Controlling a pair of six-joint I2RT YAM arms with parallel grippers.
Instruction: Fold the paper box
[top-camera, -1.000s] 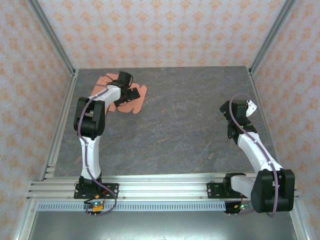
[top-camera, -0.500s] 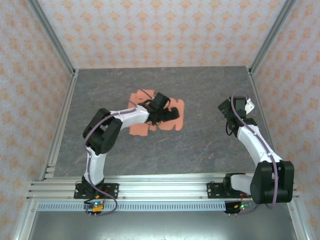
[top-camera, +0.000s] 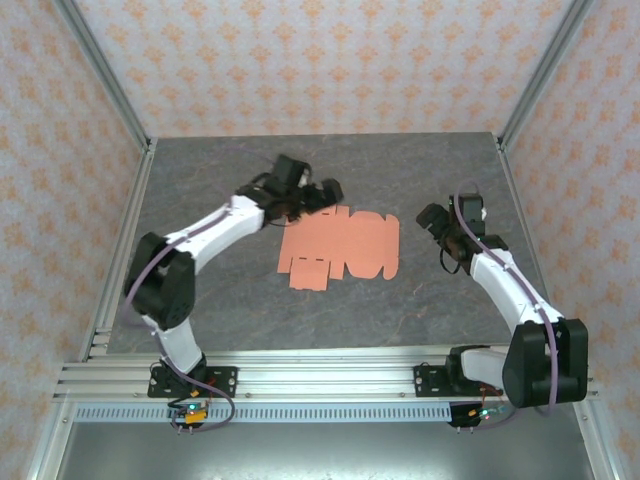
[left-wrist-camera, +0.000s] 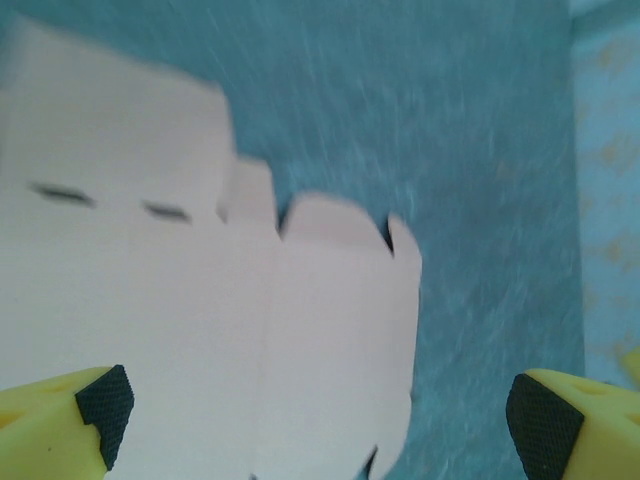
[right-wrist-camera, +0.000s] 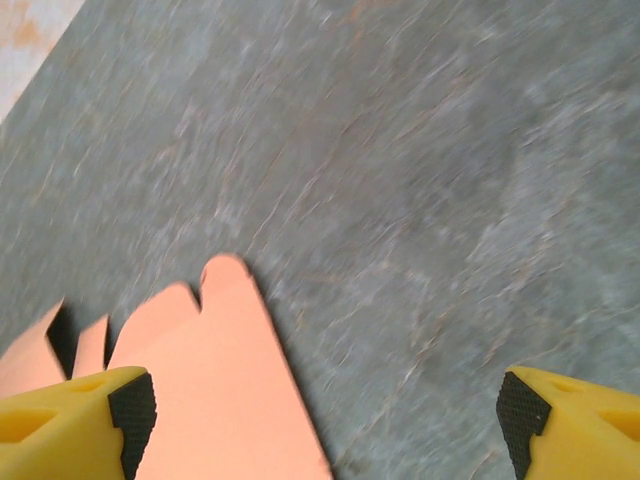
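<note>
The paper box is a flat salmon-orange die-cut sheet with tabs and slots, lying unfolded on the middle of the grey table. My left gripper hovers open by the sheet's far left edge. In the left wrist view the sheet lies below and between the spread fingertips of the left gripper, untouched. My right gripper is open just right of the sheet's right edge. The right wrist view shows a rounded tab of the sheet near the left fingertip of the right gripper, reaching partway between the fingers, with bare table on the right of the gap.
The grey stone-patterned table is ringed by patterned walls with metal corner posts. An aluminium rail carrying both arm bases runs along the near edge. Open table surrounds the sheet on all sides.
The left gripper dragged the sheet from the far left corner to the table's middle, then let go and pulled back to its far edge. The right gripper moved left toward the sheet.
</note>
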